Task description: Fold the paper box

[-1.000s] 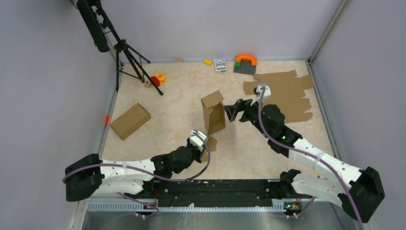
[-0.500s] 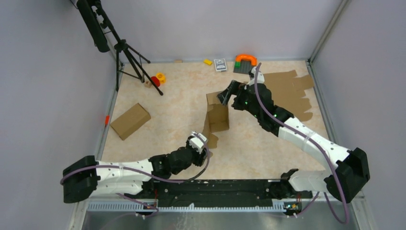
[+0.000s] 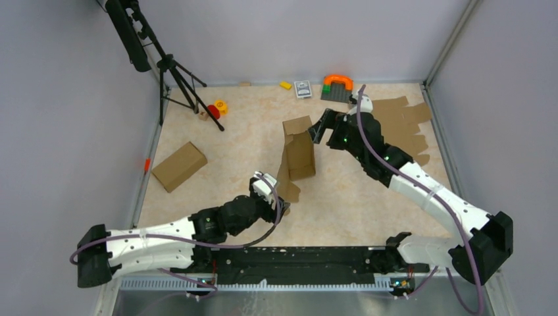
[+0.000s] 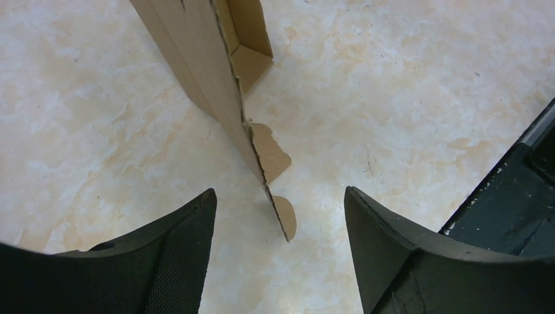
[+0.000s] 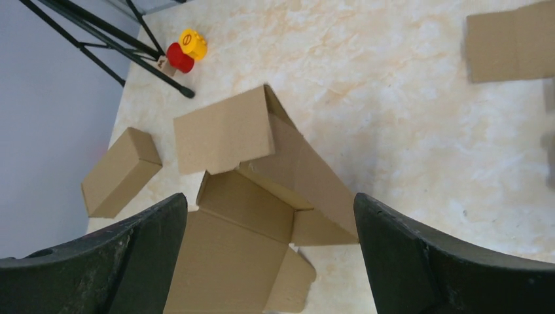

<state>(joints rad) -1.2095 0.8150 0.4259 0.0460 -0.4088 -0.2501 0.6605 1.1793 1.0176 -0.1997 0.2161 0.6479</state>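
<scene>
The paper box (image 3: 297,155), partly folded brown cardboard, stands on edge in the middle of the table with a tabbed flap trailing toward me. My left gripper (image 3: 268,192) is open just short of that flap. In the left wrist view the flap's thin edge and rounded tab (image 4: 286,219) lie between the spread fingers (image 4: 190,242), touching neither. My right gripper (image 3: 320,128) is open at the box's far right corner. The right wrist view looks down into the box (image 5: 262,190) between its wide fingers (image 5: 393,255); nothing is gripped.
A closed brown box (image 3: 179,166) lies at the left. A pile of flat cardboard sheets (image 3: 395,128) sits at the back right. A black tripod (image 3: 174,72) stands at the back left beside red and yellow pieces (image 3: 216,108). An orange-and-green toy (image 3: 337,85) lies along the back wall.
My left gripper has opened, let go of the flap and pulled back a little. My right gripper moved a little at the box's far top corner. The box shifted slightly.
</scene>
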